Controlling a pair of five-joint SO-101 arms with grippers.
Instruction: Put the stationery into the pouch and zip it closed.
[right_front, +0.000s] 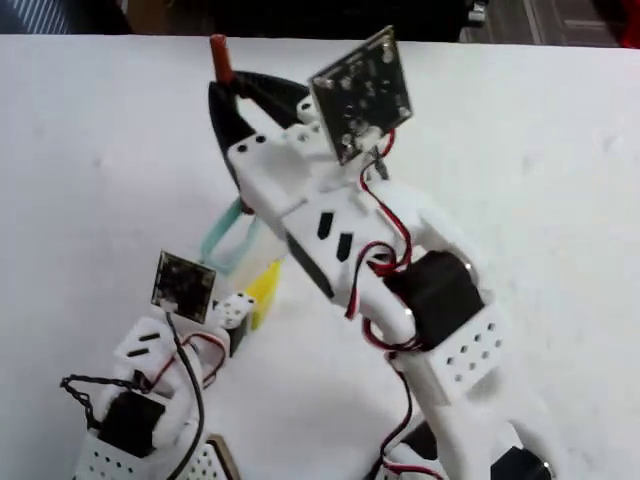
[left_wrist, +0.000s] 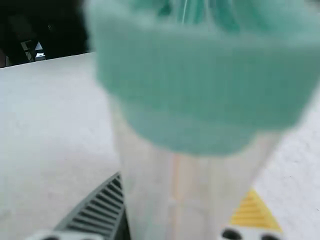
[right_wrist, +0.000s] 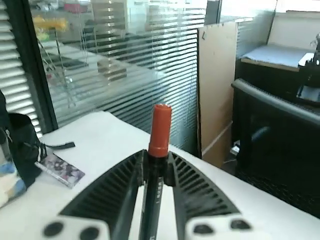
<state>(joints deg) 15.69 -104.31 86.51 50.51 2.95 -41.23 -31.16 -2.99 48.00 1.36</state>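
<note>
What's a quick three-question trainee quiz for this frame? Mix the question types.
1. True or false: the right gripper is shut on a red-capped pen.
2. Multiple choice: the trim on the clear pouch is A) red, B) teal, C) black.
3. Fill in: both arms stand over a white ___.

Key: 1 true. 2 B. 3 table.

High cam looks down on table (right_front: 100, 150); wrist cams close.
</note>
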